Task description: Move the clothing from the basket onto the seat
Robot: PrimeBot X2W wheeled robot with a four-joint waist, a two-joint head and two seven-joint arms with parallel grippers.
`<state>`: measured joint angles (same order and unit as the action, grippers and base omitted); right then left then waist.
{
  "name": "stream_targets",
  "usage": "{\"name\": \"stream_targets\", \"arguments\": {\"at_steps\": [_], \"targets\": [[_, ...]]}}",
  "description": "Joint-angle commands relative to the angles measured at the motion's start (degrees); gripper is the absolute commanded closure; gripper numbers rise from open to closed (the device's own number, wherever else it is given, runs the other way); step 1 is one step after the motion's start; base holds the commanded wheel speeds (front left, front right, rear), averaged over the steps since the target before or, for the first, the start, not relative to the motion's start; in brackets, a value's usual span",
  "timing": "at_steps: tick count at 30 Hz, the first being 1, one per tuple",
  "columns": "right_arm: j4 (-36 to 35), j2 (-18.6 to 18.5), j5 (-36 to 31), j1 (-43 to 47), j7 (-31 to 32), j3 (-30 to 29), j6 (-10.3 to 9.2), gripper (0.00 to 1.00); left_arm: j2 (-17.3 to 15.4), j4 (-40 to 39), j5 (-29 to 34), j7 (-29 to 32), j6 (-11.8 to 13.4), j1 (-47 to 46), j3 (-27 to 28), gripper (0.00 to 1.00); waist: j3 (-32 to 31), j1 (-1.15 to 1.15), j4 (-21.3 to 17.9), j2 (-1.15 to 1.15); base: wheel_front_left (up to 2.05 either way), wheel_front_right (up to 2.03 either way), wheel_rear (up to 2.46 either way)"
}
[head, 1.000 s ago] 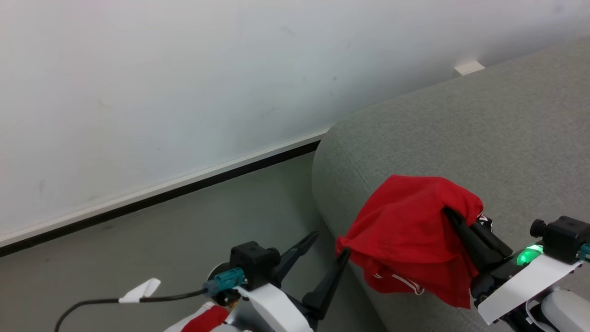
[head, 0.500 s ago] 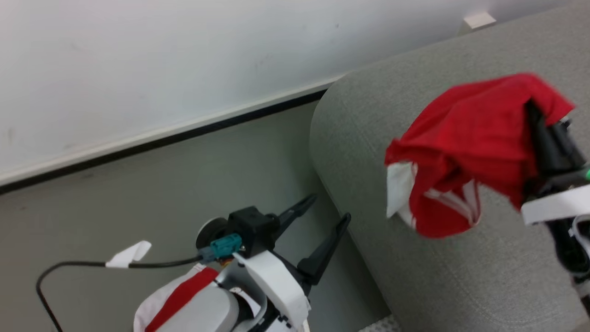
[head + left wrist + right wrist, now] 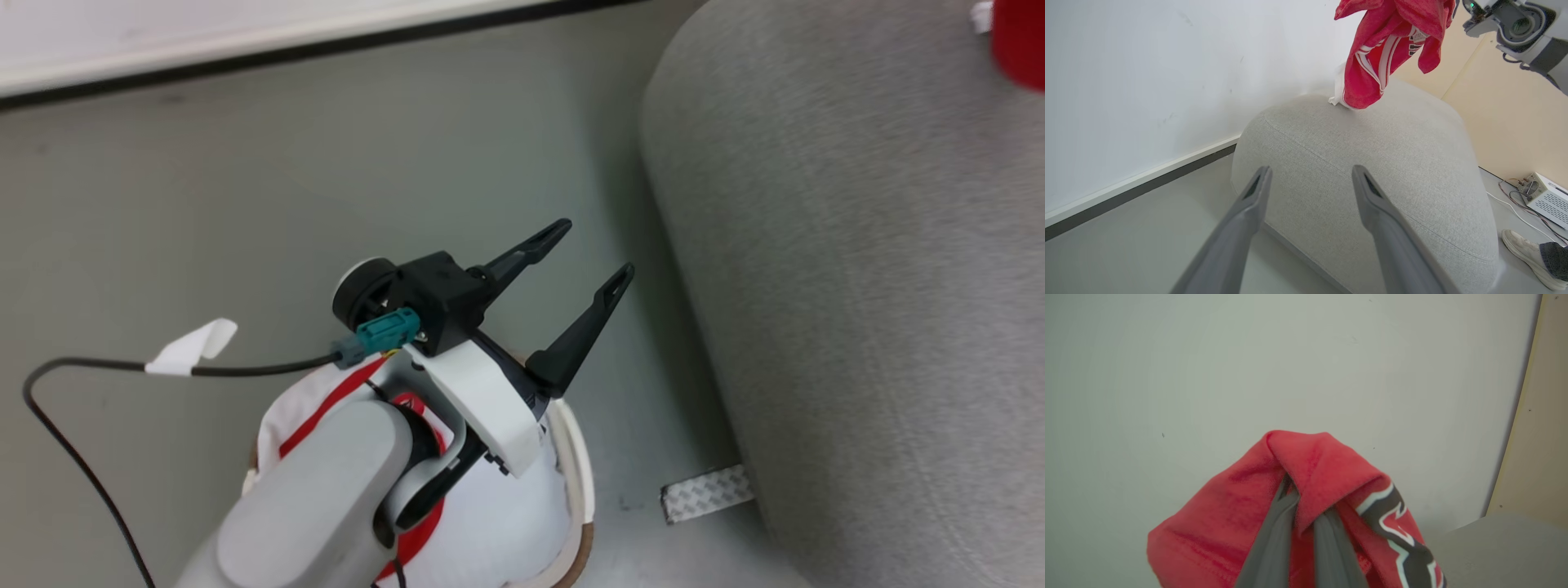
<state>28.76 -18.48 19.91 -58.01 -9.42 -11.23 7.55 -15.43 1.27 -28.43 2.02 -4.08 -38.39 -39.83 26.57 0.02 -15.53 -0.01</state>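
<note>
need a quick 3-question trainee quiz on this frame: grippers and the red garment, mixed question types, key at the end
1. Fill in: the red garment hangs over the far end of the grey ___.
2. True or false: the left gripper is shut on cloth.
3. The right gripper is: A) open and empty; B) shut on the red garment; C) shut with nothing between its fingers.

Key: 1 seat. 2 false, its fingers stand apart with nothing between them. 3 B.
</note>
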Motion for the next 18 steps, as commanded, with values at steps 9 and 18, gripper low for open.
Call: {"name": "stream_targets", "arguments": {"at_steps": [9,18], "targets": [[13.58,4.66,-16.33,1.71,0.15,-14.38,-0.13,1.00,-0.04,2.74,-0.24,-2.12,-1.20,-0.75,-0.98,0.00,5.53,-0.02,6.41,0.01,0.00,0.00,0.00],[19.88,10.21,-23.12,6.02,-5.06,-24.53,-0.13,0.00,-1.37,4.72,-1.18,-3.87,-0.16,2.22,-0.50,0.00,2.94,-0.02,6.09,0.01,0.00,0.00,0.00]]}}
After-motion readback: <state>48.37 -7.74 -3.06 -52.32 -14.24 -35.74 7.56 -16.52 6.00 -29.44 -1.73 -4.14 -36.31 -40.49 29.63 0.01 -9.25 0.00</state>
